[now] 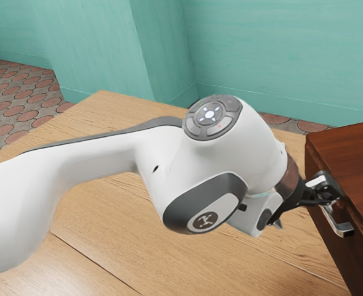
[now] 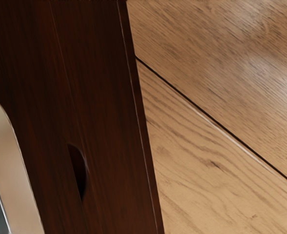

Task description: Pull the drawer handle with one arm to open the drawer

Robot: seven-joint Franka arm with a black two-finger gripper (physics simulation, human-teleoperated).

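where the tool (image 1: 325,192) hovers, the handle (image 1: 339,222) runs lengthwise along the drawer (image 1: 358,262) front.

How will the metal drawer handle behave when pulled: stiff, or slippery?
The handle looks like polished metal, so probably stiff, yet perhaps slippery. It seems fixed to the dark wooden drawer front, so a pull should carry that front along rather than bend the handle.

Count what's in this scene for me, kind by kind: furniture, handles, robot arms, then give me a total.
Wooden table: 1
Dark wood drawer cabinet: 1
Silver handle: 1
Robot arm, with its end effector at the handle: 1
Total: 4
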